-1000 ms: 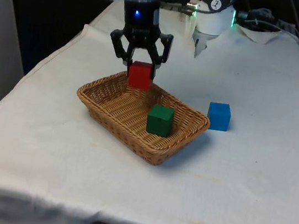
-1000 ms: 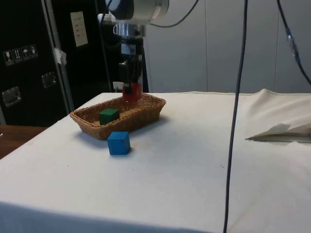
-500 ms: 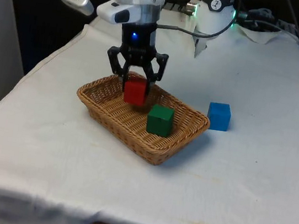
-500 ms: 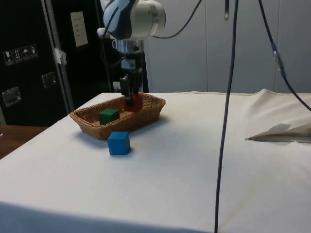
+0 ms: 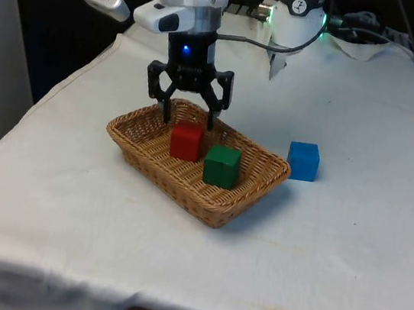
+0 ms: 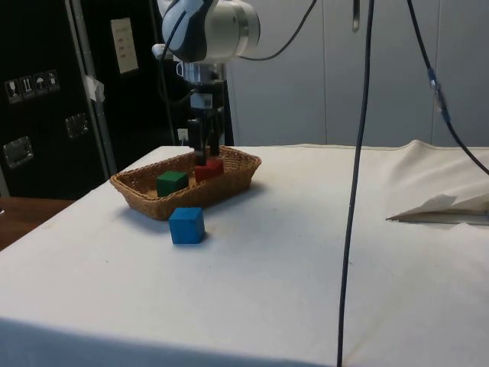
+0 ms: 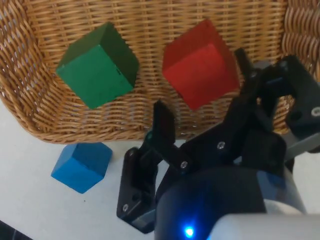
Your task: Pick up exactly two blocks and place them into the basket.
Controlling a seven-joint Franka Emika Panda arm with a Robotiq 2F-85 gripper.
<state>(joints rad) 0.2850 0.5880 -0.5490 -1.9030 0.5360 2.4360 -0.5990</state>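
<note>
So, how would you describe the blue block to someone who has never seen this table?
Find the wicker basket on the white cloth. It holds a red block and a green block. The blue block sits on the cloth just outside the basket, on the front view's right; it alone is outside the basket.

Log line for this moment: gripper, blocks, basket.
gripper: open, above red block | red block: in basket | green block: in basket | blue block: on cloth beside basket
</note>
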